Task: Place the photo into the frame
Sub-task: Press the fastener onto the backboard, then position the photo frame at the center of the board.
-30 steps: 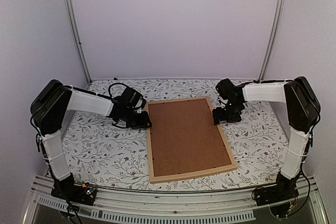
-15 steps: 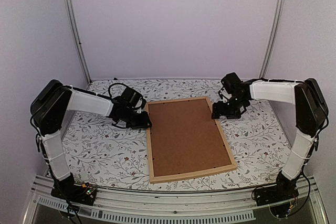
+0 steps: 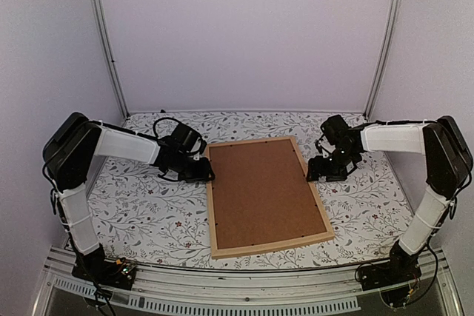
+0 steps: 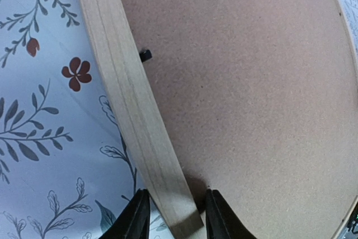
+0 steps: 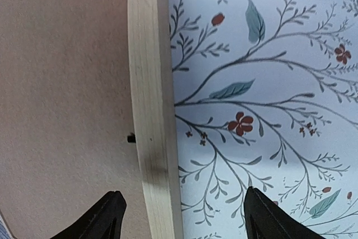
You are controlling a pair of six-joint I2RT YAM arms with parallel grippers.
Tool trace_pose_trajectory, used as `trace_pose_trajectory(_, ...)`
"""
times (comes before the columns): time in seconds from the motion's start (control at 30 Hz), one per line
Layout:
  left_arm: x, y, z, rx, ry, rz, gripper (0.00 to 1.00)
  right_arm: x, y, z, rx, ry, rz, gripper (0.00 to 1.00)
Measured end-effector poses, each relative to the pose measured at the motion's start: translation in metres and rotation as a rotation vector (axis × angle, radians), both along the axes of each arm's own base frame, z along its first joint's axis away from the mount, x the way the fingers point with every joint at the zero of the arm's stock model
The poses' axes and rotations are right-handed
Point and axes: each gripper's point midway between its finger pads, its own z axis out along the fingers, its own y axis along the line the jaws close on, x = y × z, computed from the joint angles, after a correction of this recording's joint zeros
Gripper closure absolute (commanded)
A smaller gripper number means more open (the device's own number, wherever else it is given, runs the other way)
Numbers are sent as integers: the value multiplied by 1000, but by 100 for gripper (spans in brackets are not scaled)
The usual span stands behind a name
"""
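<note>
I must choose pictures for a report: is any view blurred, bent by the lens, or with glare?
Top external: even light, no glare, the frame sharp. Left wrist: the lens bends the frame's rail into a curve; the left gripper's fingers are dark and soft. Right wrist: tablecloth sharp, the right gripper's fingertips dark blurs.

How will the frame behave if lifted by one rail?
Likely stiff: the frame is a wooden rim around a flat backing board. It spans wide, so lifting by the thin rail in the left pincer alone would probably tilt it. Smooth wood may slip.
</note>
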Motion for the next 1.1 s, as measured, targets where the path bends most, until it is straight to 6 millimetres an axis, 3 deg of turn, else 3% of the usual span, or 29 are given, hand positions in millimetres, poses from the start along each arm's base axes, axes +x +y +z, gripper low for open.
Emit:
trace_pose_trajectory(0.27, -4, -1, -1, 8, 10, -12, 51, -43, -3, -19, 57, 78, 32, 30)
trace_pose_trajectory(0.4, -7, -1, -1, 16, 18, -17, 44, -53, -2, -23, 89, 82, 43, 40)
trace_pose_trajectory(0.6, -14, 2, 4, 33, 30, -27, 21, -54, 3, -25, 123, 70, 55, 57)
trace_pose_trajectory(0.7, -16, 3, 17, 28, 6, -32, 16, -54, 5, -25, 133, 66, 68, 61)
trace_pose_trajectory(0.93, -22, -4, 83, -58, -139, -53, 12, -52, 8, -23, 142, 57, 85, 75)
trace_pose_trajectory(1.03, -37, -30, 110, -111, -216, -141, 13, -50, 9, -23, 144, 59, 89, 79)
trace_pose_trajectory(1.1, -60, -59, 123, -147, -260, -251, 14, -47, 10, -22, 143, 63, 90, 81)
